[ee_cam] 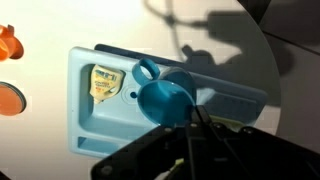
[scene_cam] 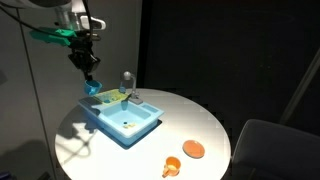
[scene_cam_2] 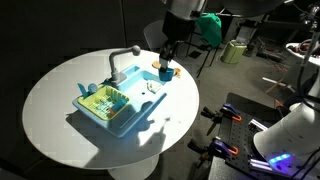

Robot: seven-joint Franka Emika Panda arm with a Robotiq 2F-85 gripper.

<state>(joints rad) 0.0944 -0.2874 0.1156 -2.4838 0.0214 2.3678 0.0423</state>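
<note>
My gripper [scene_cam: 90, 70] [scene_cam_2: 165, 58] is shut on the rim of a blue cup [scene_cam: 91, 87] [scene_cam_2: 165, 72] and holds it in the air. The cup hangs over one end of a light blue toy sink [scene_cam: 128, 128] [scene_cam_2: 120, 118] on a round white table [scene_cam: 200, 125] [scene_cam_2: 60, 100]. In the wrist view the blue cup [ee_cam: 165, 95] shows its handle pointing up-left, with my gripper [ee_cam: 185, 118] at its rim and the sink [ee_cam: 90, 130] below. A small yellow item [ee_cam: 103, 82] lies in the sink basin.
A grey faucet [scene_cam: 127, 80] [scene_cam_2: 120, 62] rises at the sink's back edge. A yellow-green rack [scene_cam_2: 100, 100] [scene_cam: 105, 98] fills one sink compartment. An orange cup [scene_cam: 172, 166] and an orange plate [scene_cam: 193, 149] lie on the table. A chair [scene_cam: 275, 150] stands nearby.
</note>
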